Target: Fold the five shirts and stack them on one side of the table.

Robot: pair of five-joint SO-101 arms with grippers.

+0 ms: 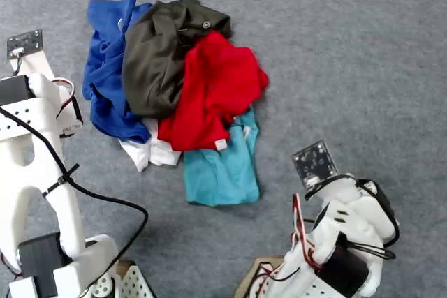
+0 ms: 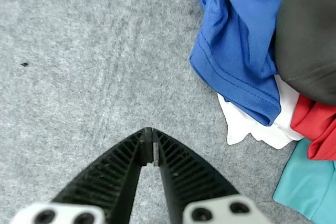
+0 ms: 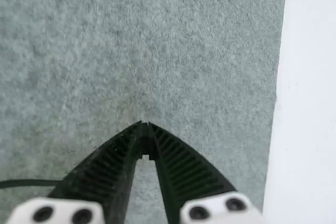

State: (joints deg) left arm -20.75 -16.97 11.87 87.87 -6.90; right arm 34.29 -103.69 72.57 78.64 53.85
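Note:
Several shirts lie in one crumpled heap on the grey felt table: a blue shirt point(image 1: 105, 68) at the left, a dark grey shirt point(image 1: 157, 54) over it, a red shirt point(image 1: 213, 92) in the middle, a white shirt point(image 1: 150, 150) poking out beneath, and a teal shirt point(image 1: 220, 169) nearest the arms. My left gripper point(image 2: 148, 142) is shut and empty above bare felt, just beside the blue shirt point(image 2: 236, 40) and the white shirt point(image 2: 257, 127). My right gripper point(image 3: 143, 125) is shut with nothing in it, over bare felt near the table's edge point(image 3: 279, 93).
The left arm point(image 1: 38, 165) stands at the near left of the table, the right arm point(image 1: 342, 235) at the near right. Open felt point(image 1: 349, 68) stretches to the right of the heap. Black cables point(image 1: 105, 200) trail from the left arm.

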